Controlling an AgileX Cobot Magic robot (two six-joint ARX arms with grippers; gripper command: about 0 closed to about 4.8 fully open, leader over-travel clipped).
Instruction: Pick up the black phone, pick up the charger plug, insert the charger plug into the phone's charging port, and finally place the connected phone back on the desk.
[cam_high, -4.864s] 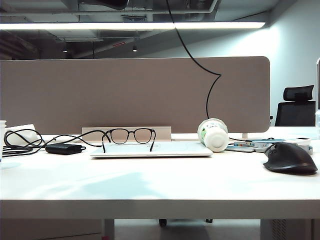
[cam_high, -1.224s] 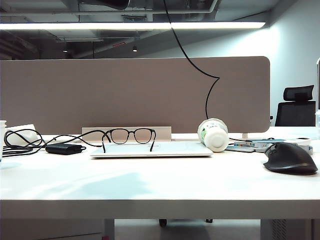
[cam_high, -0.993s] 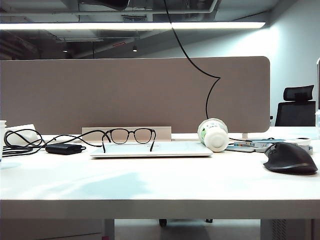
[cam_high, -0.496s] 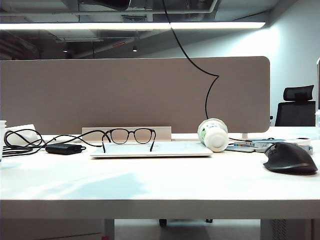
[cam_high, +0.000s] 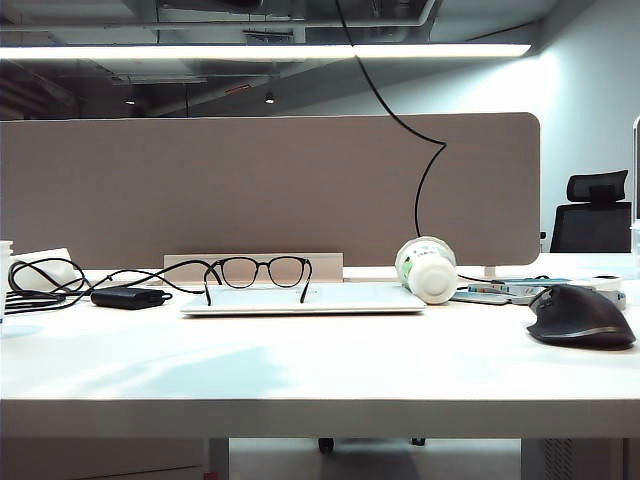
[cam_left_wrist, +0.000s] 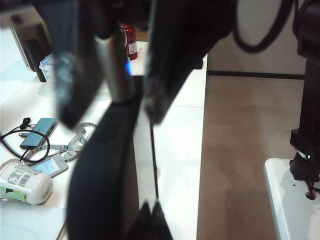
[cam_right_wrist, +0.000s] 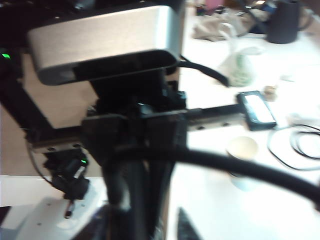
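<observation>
While the white desk (cam_high: 320, 375) lay under ceiling strip lights, the left gripper (cam_left_wrist: 112, 107) above it pinched the black phone (cam_left_wrist: 102, 170). The blurred right gripper (cam_right_wrist: 145, 227) was partly open.

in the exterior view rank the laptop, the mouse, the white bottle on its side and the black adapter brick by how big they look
1. laptop, clearly widest
2. mouse, though it sits nearer the camera, which inflates it
3. white bottle
4. adapter brick, close to the bottle in width but much thinner
</observation>
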